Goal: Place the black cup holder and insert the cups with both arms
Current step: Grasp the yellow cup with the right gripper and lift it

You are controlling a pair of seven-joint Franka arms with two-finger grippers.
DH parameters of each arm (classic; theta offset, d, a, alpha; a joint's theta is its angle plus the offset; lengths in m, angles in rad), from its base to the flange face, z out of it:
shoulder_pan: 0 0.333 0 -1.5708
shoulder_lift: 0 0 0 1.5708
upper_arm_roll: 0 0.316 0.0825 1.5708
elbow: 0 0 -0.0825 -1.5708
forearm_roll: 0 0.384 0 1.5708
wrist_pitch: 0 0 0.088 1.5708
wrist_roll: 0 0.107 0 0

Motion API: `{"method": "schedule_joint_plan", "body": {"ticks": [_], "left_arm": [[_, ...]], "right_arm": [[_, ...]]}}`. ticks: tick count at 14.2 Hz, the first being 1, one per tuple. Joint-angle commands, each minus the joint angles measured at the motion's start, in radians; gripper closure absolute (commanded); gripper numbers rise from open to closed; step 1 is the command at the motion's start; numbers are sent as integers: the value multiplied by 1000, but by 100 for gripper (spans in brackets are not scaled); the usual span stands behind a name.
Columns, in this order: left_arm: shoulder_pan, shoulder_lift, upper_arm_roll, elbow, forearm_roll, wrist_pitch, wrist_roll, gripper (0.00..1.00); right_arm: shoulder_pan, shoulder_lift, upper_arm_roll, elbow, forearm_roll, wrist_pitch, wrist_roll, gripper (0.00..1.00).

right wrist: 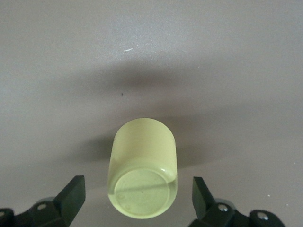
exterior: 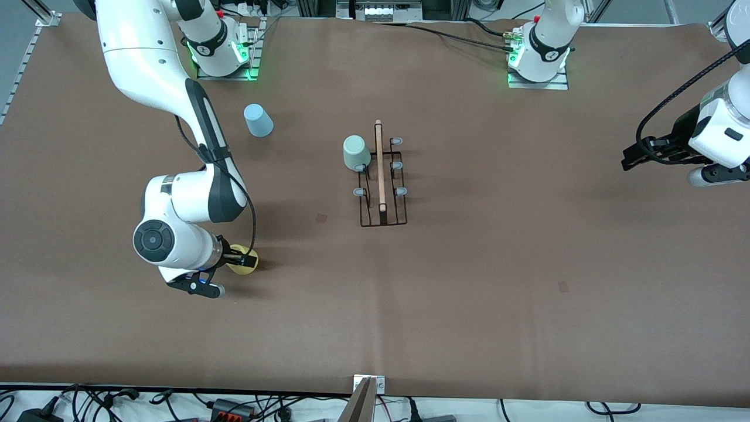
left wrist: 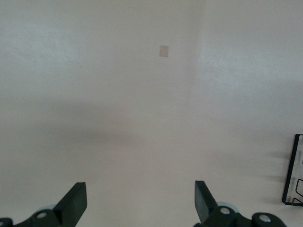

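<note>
The black cup holder stands near the middle of the brown table, its wooden rod handle running along the top and its grey-tipped pegs sticking out on both sides. A mint green cup sits mouth-down on one of the pegs on the side toward the right arm's end. The light blue cup stands upside down on the table, well apart from the rack and close to the right arm's base. The yellow cup is also upside down, nearer the front camera than the other cups, and the right hand is lowered around it with its fingers spread wide on either side, not touching it. The left hand hovers over bare table at the left arm's end, fingers fully apart and holding nothing; a corner of the rack shows at the edge of its wrist view. Two small taped squares mark the brown covering. Cables lie along the table's near edge, with metal framing past the arm bases.
</note>
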Motion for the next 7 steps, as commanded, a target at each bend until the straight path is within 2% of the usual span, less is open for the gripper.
{"method": "schedule_joint_plan", "body": {"ticks": [1,4,5,7], "left_arm": [[5,-21,-2,-14,-17,-9,24,0],[5,-21,-2,-14,-17,-9,25,0],[5,-21,-2,-14,-17,-9,25,0],[5,-21,-2,-14,-17,-9,25,0]], "right_arm": [[-17,31,6,35,3,-4,-40,0],[-19,48,6,53,3,-5,-120,2],[-19,52,6,55,3,-5,-124,8],[-19,57,7,62,3,-5,-128,33]]}}
